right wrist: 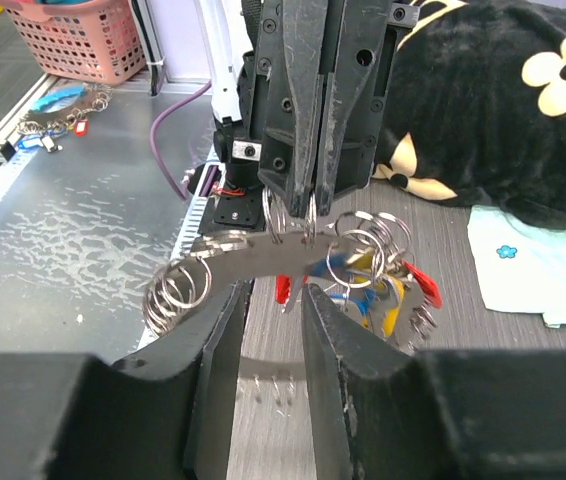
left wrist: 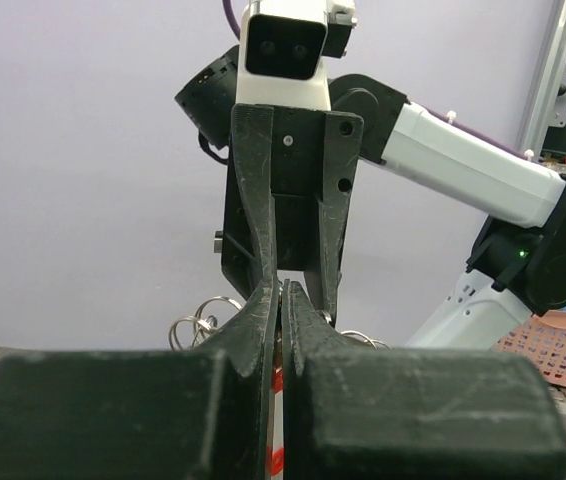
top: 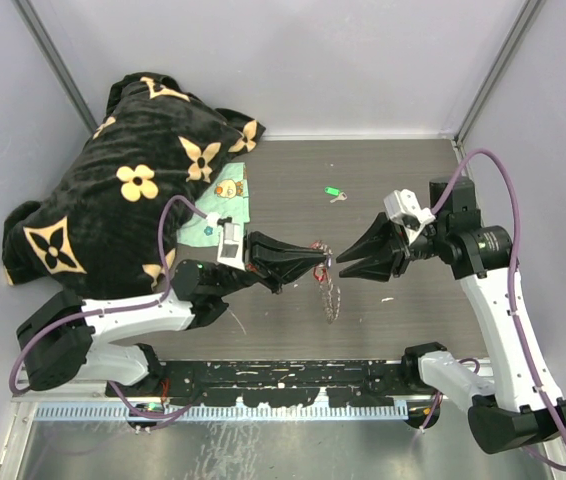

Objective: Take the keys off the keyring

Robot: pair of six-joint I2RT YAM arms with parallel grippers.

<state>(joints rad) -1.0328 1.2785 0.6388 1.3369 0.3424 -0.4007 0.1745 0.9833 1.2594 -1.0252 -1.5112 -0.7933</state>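
We are seeing the right gripper (right wrist: 271,300) nearest, its fingers (right wrist: 221,335) partly spread just short of the keyring (right wrist: 253,250) and gripping nothing. If they end up clamping the band rather than a single key, we are risking a tug that twists the ring out of the left gripper (right wrist: 299,215). Its fingers are pressed together, pinching the ring's top edge in the air above the worktop (right wrist: 483,325). The keyring is looking like a grey curved band crowded with split rings. The keys (right wrist: 388,290) are dangling tangled behind it, with red, yellow and blue tags.
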